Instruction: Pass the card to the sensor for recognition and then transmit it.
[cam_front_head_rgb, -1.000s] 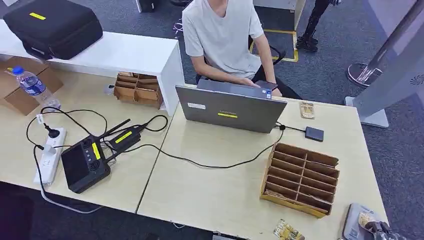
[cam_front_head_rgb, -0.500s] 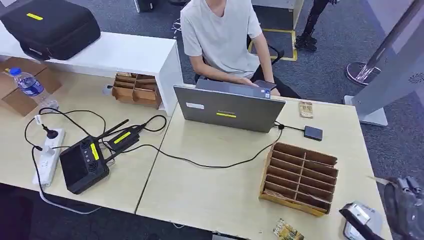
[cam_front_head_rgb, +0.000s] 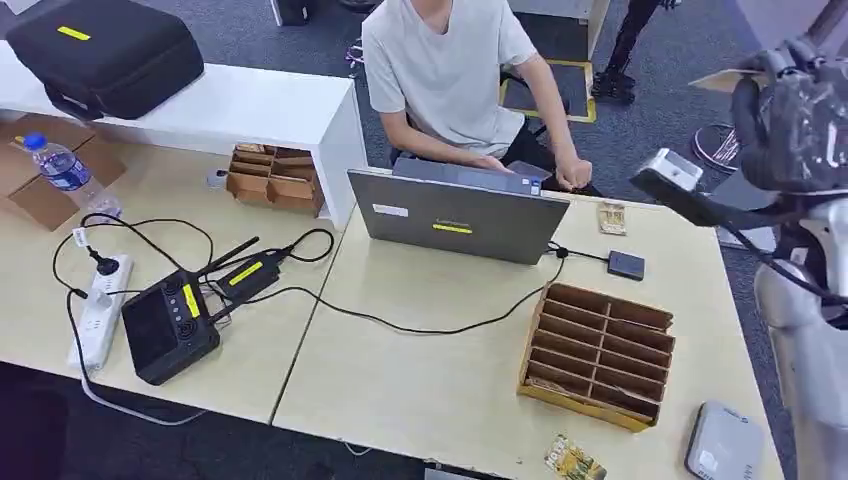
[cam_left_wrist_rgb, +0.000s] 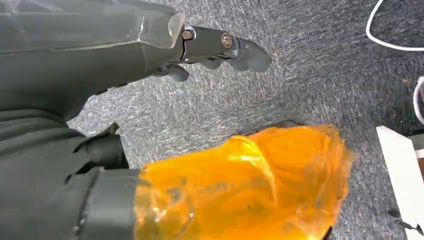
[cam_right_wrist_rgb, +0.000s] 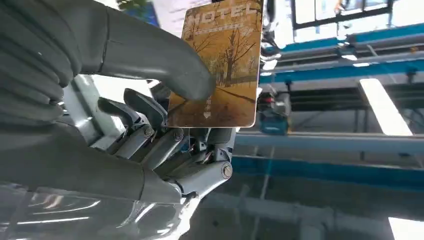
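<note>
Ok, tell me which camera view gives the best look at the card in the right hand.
The right wrist view: the hotel card shows close up, its printed tree picture facing the camera, pinched under the right hand's thumb. In the head view just a pale edge shows beside the raised hand. The left wrist view looks at carpet.

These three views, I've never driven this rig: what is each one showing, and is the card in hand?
The head view looks down from the robot's body at a desk: a laptop, a cardboard sorter, a grey sensor and a loose card. A person sits behind. The right hand is raised at the right. Its wrist view shows the thumb and fingers pinching the card. The left wrist view shows the left hand hanging over carpet, holding nothing.
</note>
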